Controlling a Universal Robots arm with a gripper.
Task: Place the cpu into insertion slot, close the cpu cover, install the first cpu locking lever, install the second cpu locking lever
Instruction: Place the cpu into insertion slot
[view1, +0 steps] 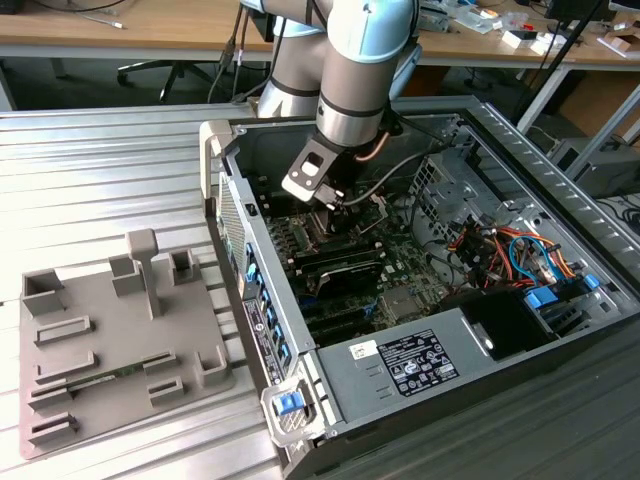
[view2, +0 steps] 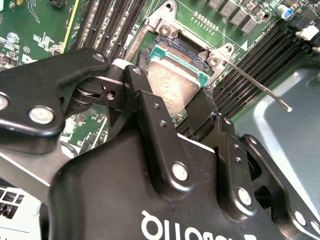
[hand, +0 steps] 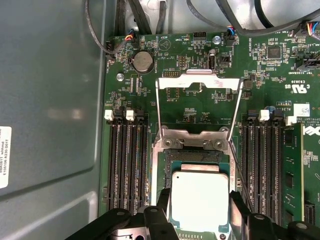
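Observation:
In the exterior view my gripper (view1: 337, 203) reaches down into the open computer case (view1: 262, 330), over the motherboard. In both wrist views its two black fingers (hand: 163, 202) press the opposite edges of the cpu (hand: 200, 197), a silver-topped square chip. The cpu (view2: 172, 86) hangs just over the insertion slot (hand: 196, 155), whose dark pin field shows beyond the chip's far edge. The cpu cover (hand: 199, 80) stands flipped open past the slot. One thin locking lever (view2: 256, 83) sticks out unlatched beside the slot (view2: 172, 47).
Long black memory slots (hand: 127, 165) flank the socket on both sides. A grey case wall (hand: 50, 100) runs close by, and cables (view1: 500, 250) fill the case's right in the exterior view. A grey fixture tray (view1: 110, 340) lies on the table at the exterior view's left.

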